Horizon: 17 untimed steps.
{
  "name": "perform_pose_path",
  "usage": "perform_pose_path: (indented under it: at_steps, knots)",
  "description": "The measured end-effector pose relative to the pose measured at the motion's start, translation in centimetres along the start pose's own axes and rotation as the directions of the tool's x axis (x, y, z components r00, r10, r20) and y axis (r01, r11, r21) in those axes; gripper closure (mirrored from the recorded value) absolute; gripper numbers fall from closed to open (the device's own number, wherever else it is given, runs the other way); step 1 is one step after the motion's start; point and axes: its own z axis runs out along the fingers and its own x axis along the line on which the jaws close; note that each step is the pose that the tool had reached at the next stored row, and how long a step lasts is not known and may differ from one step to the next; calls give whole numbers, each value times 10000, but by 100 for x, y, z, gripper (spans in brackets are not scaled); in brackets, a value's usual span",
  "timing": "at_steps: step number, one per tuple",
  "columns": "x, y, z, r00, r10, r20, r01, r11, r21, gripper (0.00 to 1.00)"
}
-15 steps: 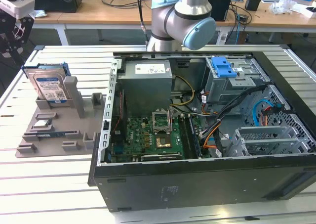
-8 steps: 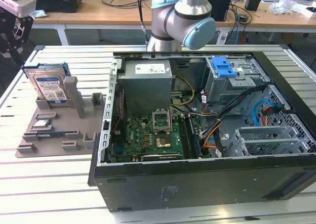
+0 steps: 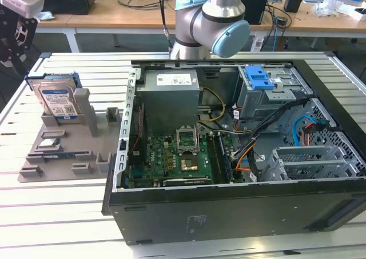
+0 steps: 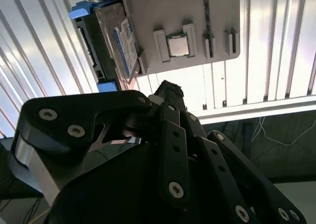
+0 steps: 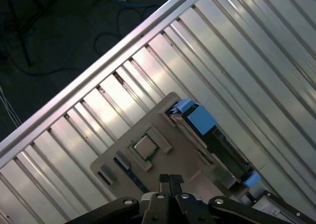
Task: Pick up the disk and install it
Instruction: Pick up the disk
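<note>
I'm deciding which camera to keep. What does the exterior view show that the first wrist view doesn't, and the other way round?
The exterior view adds the open computer case, its motherboard and the arm behind it. The first wrist view adds cables on the dark floor past the table's edge. Both show the disk standing on edge in the grey holder on the slatted table.

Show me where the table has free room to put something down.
Bare table slats lie between the grey holder and the near edge, and beyond the disk. The open computer case is crowded inside.
</note>
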Motion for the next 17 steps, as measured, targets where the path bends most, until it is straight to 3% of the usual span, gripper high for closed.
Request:
perform_pose_path:
  at_steps: [7, 17]
  knots:
    - [0, 0, 0, 9975, -708, -31, 708, 9975, -15, 90]
    - [0, 0, 0, 9830, -1833, -73, 1832, 9831, -46, 90]
